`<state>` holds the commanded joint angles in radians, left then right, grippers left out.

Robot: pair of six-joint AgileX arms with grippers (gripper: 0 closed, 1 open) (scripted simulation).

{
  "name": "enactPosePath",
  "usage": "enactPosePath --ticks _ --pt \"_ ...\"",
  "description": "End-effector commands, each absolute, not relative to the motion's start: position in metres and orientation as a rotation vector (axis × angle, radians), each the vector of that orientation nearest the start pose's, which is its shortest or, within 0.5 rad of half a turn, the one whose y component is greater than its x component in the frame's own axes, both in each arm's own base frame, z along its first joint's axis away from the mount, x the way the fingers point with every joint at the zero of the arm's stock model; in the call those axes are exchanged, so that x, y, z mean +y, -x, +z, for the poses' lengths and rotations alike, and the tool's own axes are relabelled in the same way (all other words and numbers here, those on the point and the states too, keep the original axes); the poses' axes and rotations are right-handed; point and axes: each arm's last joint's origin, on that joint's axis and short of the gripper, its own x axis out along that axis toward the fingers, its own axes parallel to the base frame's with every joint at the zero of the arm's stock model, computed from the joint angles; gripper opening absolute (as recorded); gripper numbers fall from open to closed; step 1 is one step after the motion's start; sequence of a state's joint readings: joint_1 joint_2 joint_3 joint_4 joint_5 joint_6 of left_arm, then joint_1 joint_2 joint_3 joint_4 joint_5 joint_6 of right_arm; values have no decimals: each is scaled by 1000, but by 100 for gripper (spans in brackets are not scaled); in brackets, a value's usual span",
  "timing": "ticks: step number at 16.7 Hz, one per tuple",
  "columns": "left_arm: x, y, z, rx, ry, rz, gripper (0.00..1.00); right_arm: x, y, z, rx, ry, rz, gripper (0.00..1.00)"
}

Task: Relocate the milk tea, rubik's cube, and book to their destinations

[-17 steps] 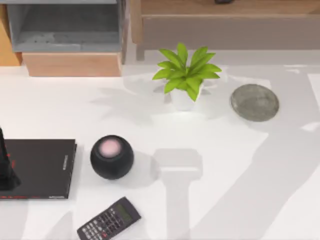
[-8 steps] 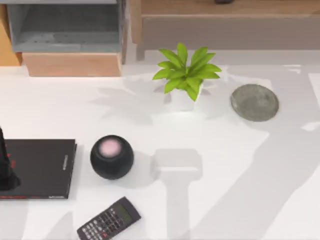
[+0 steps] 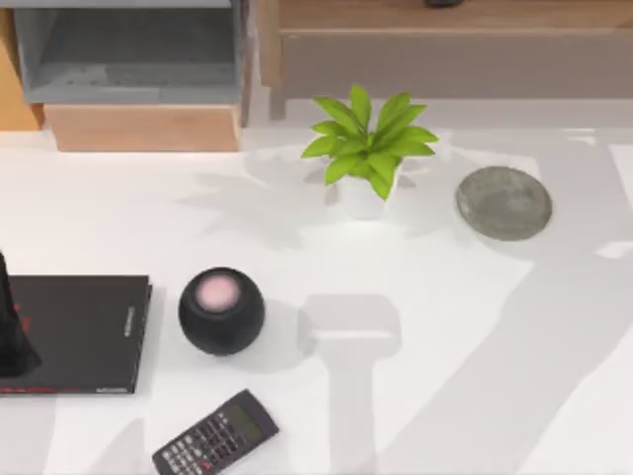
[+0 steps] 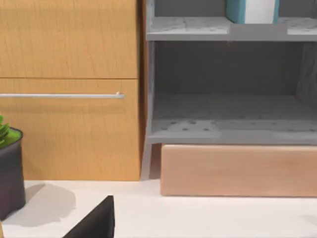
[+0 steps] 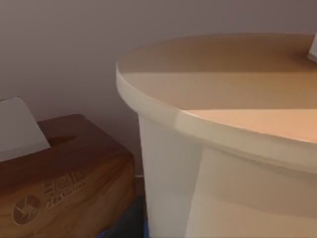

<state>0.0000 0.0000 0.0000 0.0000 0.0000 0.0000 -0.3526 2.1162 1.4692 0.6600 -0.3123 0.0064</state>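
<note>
The book [image 4: 250, 11], teal with white page edges, stands on the upper grey shelf of the cabinet [image 4: 228, 134] in the left wrist view. In the right wrist view, very close, a pale cup with an orange-brown top [image 5: 223, 119] looks like the milk tea, and a white bit at the edge may be its straw [image 5: 313, 49]. Whether anything grips the cup is hidden. The rubik's cube is out of view.
On the white table [image 3: 415, 396] lie a thin black book [image 3: 84, 332], a round black speaker [image 3: 222, 310], a calculator [image 3: 216, 435], a potted plant [image 3: 368, 148] and a grey dish [image 3: 503, 202]. A dark upright shape [image 3: 10, 327] stands at the left edge. A wooden tissue box [image 5: 59, 183] sits beside the cup.
</note>
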Motion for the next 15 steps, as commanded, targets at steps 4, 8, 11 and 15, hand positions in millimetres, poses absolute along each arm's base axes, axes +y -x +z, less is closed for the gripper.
enactPosePath --ticks 4,8,11,15 --pt "-1 -106 160 0 0 0 100 -155 -466 226 -8 11 -16 0" --pt "-1 -106 160 0 0 0 100 -155 -466 226 -8 11 -16 0" --pt "-1 -106 160 0 0 0 100 -151 -464 228 -9 9 -5 0" --pt "-1 -106 160 0 0 0 100 -142 -442 231 -4 3 22 0"
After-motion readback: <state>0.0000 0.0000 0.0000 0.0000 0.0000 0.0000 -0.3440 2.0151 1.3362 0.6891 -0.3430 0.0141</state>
